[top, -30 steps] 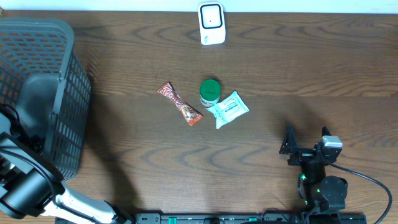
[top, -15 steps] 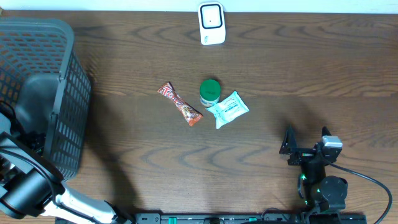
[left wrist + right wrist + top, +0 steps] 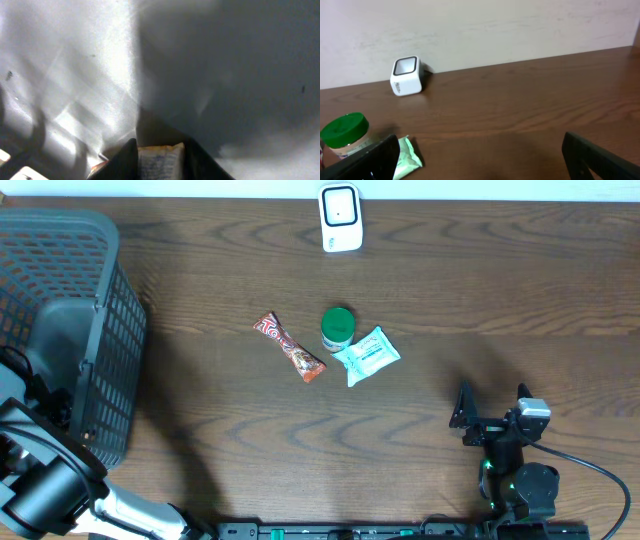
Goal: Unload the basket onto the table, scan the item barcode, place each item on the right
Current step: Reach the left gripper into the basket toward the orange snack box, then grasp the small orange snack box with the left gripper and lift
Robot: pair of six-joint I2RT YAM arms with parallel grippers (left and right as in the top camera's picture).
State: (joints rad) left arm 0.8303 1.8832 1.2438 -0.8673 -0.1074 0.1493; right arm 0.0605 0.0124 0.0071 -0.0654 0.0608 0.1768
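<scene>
Deep in the grey basket (image 3: 100, 310), my left gripper (image 3: 161, 150) is shut on a small white packet (image 3: 160, 162) with blue print and an orange top edge; a dark finger (image 3: 125, 162) presses each side of it. The basket's pale floor fills the rest of that view. The white scanner (image 3: 340, 218) stands at the table's far edge, also in the right wrist view (image 3: 406, 76). My right gripper (image 3: 493, 408) hovers open and holds nothing near the front right, its fingers spread wide (image 3: 480, 160).
A red candy bar (image 3: 289, 347), a green-lidded jar (image 3: 337, 328) and a mint-green wipes packet (image 3: 367, 355) lie together mid-table. The jar (image 3: 344, 131) and the wipes packet (image 3: 409, 156) show at the left of the right wrist view. The basket's tall mesh wall stands at the far left.
In the overhead view the left arm at the basket has shifted slightly. The right arm and the items on the table have not moved.
</scene>
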